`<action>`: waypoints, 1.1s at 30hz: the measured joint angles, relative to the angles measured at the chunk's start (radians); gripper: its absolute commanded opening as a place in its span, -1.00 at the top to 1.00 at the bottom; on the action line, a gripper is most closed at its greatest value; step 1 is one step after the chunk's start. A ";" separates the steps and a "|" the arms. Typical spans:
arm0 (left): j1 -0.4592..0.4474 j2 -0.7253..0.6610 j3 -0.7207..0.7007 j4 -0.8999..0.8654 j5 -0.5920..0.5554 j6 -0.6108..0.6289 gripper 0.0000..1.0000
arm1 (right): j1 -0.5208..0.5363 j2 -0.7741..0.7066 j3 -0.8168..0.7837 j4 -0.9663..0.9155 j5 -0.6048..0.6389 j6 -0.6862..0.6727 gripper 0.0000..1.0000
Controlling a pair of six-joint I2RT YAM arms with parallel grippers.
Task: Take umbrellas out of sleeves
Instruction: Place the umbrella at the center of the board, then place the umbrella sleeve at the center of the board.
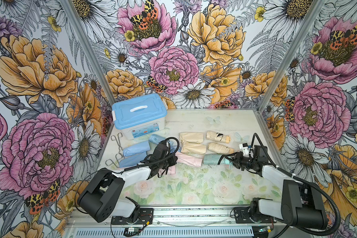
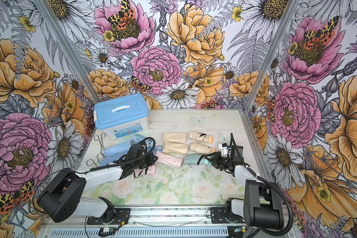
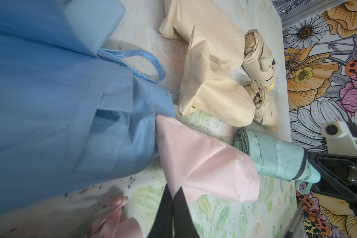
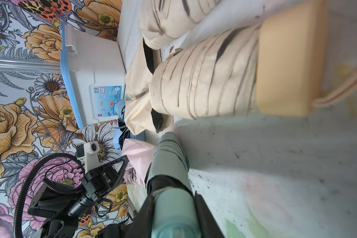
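Mint-green umbrella [image 1: 211,159]: bare of any sleeve, lying toward the worktop's [image 1: 245,123] right edge, handle clamped in right claw [image 4: 173,206]. Pink sleeve [image 3: 204,164]: limp, just beside it, edge pinched in closed left claw [image 3: 174,194].

The box [image 1: 139,115] is glossy plastic. Beside it, the tongs [image 1: 120,147] are shiny metal. The sleeves [image 1: 191,137] are smooth matt cloth; the umbrellas [image 1: 216,137] wrinkled cloth with plastic handles.
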 measured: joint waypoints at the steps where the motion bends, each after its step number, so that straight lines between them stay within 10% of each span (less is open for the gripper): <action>1: -0.005 0.007 0.000 0.000 -0.003 -0.001 1.00 | 0.000 -0.003 0.014 -0.024 0.010 -0.016 0.89; 33: -0.068 0.040 0.019 -0.001 -0.050 -0.003 0.68 | -0.047 0.004 0.090 -0.252 0.311 -0.166 0.07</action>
